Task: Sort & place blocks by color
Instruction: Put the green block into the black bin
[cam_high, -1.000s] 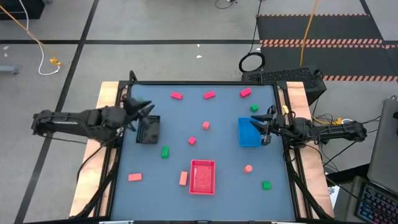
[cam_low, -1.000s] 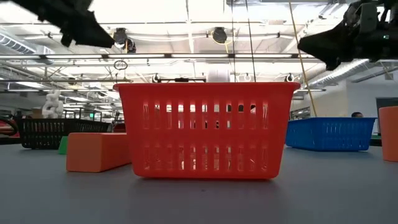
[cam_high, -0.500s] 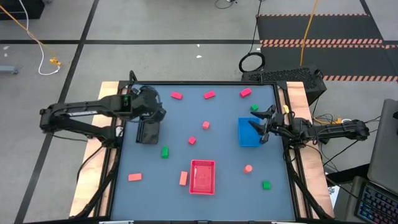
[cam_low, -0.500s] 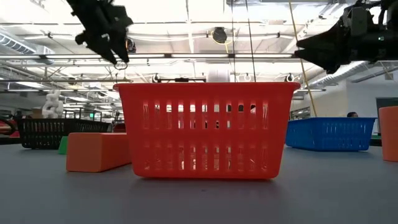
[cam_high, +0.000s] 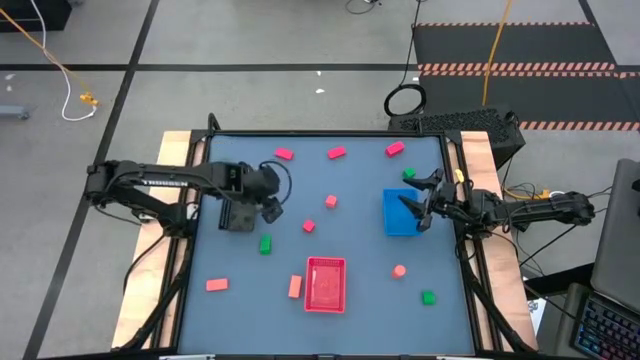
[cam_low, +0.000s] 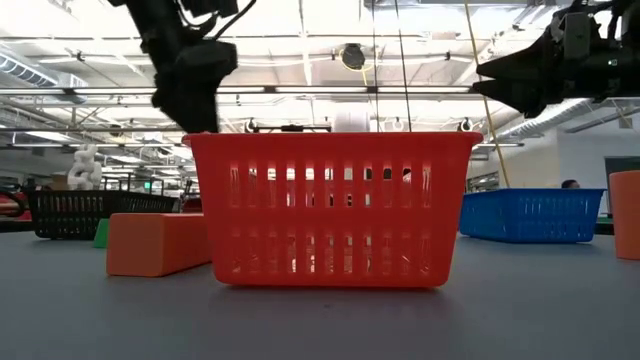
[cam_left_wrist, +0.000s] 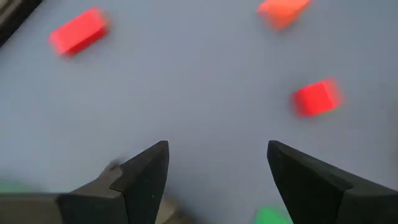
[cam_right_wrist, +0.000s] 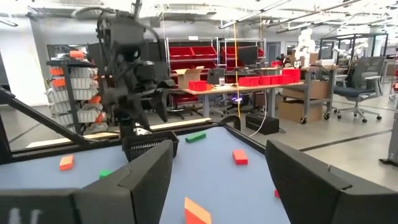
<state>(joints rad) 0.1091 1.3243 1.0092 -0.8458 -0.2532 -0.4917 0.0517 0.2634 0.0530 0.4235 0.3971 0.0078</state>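
Since the earlier frame the left gripper (cam_high: 270, 208) has swung in over the worktop (cam_high: 360, 180), past the black tray (cam_high: 238, 210), and now hangs just beside that tray's inner edge with its fingers (cam_left_wrist: 146, 177) spread open and empty. Just beside it lies a green block (cam_high: 265, 243). The right gripper (cam_high: 415, 205) hovers over the blue tray (cam_high: 398, 215), fingers (cam_right_wrist: 146, 177) apart, holding nothing. The other blocks lie scattered loose on the worktop: magenta-red ones (cam_high: 336, 153) near the far edge, salmon-orange ones (cam_high: 217, 285) near the red tray (cam_high: 325, 284), green ones (cam_high: 428, 297) on the right side.
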